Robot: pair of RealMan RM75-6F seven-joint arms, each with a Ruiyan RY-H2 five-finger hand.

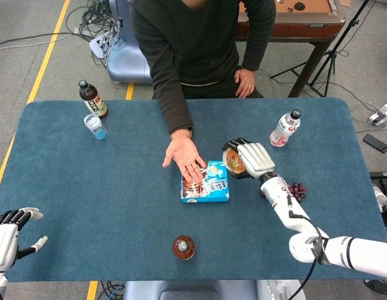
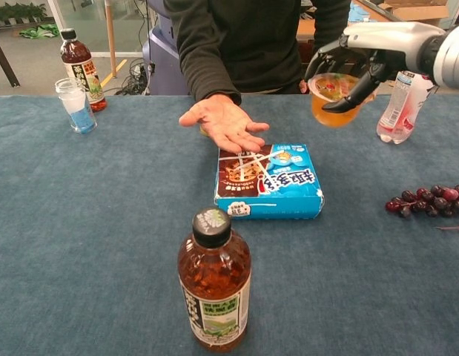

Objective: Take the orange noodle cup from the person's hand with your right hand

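The right hand (image 2: 362, 63) holds the orange noodle cup (image 2: 332, 97) from above, fingers curled over the rim and down its sides, so the cup hangs directly beneath the palm with its long axis upright and its printed lid facing up. It is carried in the air, well apart from the person's hand (image 2: 223, 123), which lies open and empty, palm up, over the far edge of the blue snack box (image 2: 270, 180). In the head view the right hand (image 1: 252, 159) and cup (image 1: 234, 160) sit just to the right of that box, between it and the white drink bottle (image 1: 284, 129).

The handover looks done (the cup is wholly in the robot's grasp). Any set-down would turn on what lies below: bare blue table (image 1: 118, 187) shows between the box and the red grapes (image 1: 297, 189), though the grapes and the bottle crowd the right side. The left hand (image 1: 9, 232) rests far off at the table's near left corner, fingers spread and empty, much too distant to matter.
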